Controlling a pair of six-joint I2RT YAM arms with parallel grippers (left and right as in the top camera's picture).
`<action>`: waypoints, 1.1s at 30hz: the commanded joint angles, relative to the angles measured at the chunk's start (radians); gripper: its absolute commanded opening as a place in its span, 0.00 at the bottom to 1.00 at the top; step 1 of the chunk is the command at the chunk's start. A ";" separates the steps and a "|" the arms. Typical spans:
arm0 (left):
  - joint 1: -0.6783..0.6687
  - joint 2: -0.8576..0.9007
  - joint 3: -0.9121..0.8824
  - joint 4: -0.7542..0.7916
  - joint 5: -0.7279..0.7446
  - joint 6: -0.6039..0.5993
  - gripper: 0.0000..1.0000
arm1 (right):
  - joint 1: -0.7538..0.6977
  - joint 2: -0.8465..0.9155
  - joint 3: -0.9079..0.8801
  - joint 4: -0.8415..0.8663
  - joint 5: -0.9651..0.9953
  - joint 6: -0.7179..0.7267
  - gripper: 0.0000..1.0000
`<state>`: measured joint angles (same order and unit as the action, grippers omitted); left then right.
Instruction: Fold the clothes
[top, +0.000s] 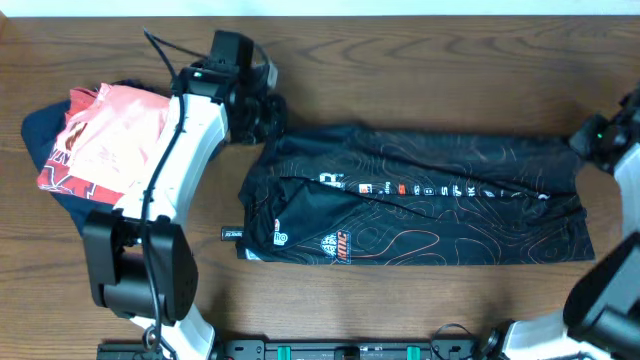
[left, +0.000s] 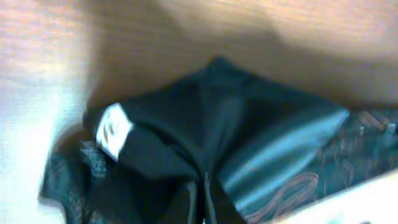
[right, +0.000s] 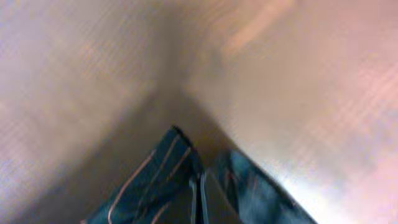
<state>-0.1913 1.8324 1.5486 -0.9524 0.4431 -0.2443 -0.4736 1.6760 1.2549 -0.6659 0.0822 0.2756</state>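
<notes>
Slippage may be caused by uneven pulling, as only far corners of the clothes (top: 430, 200) are pinched by left gripper (top: 268, 118) and right gripper (top: 580, 142).

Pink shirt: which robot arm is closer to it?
Left. The left gripper pinches the black garment at the end beside the pink shirt; the right gripper holds the far end, away from the shirt.
</notes>
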 joint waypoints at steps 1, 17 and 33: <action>0.002 0.014 -0.013 -0.086 -0.005 -0.004 0.06 | -0.020 0.003 -0.006 -0.087 0.184 -0.022 0.01; -0.070 0.014 -0.159 -0.211 -0.006 -0.001 0.06 | -0.160 0.007 -0.008 -0.271 0.175 -0.007 0.23; -0.070 0.014 -0.173 -0.331 -0.006 0.022 0.55 | -0.161 0.026 -0.008 -0.318 -0.005 -0.131 0.57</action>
<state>-0.2630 1.8408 1.3785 -1.2888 0.4419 -0.2356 -0.6338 1.6814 1.2495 -0.9695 0.1360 0.1986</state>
